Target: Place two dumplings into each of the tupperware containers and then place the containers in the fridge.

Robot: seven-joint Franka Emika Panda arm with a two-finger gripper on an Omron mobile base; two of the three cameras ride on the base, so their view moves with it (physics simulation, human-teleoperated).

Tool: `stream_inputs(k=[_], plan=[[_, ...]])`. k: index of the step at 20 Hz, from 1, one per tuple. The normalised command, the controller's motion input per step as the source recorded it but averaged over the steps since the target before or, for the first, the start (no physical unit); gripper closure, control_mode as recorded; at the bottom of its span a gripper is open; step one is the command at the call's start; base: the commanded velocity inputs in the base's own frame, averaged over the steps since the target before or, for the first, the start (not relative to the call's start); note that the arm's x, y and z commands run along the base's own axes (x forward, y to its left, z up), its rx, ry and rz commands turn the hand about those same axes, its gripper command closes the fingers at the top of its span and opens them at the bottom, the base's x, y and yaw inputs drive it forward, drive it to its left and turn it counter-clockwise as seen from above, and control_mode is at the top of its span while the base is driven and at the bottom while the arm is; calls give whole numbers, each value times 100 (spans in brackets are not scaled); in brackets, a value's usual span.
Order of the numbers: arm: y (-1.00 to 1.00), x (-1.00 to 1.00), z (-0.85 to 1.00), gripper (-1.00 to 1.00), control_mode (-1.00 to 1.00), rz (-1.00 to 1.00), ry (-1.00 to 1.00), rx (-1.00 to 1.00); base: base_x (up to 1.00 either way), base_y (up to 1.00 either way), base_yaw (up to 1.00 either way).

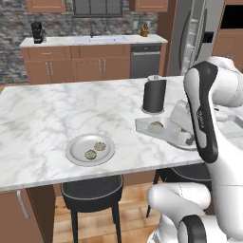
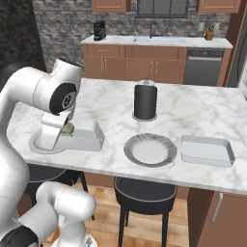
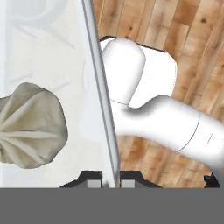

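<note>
Hand view: gripper [image 3: 111,183] is pinched almost shut on the near rim of a tupperware container [image 3: 101,100] at the island edge, one dumpling [image 3: 30,126] inside. We risk the thin rim slipping, tipping it off the counter.

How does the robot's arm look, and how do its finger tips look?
The arm is glossy white with rounded, bulky links and dark grey to black bands and discs at its joints. No loose cables are visible. The gripper has two small dark finger tips with pale grey pads.
</note>
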Motion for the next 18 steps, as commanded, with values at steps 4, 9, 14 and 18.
stream_inputs(k=[4,9,14,18], plan=[[4,-25,0,100,-100,-36,8,-20,0,0,0],[14,-5,0,100,-100,-23,-1,-25,0,0,0],[14,-31,0,100,-100,-17,-8,-6,0,0,0],[3,-12,0,100,-100,-3,-25,0,0,0,0]])
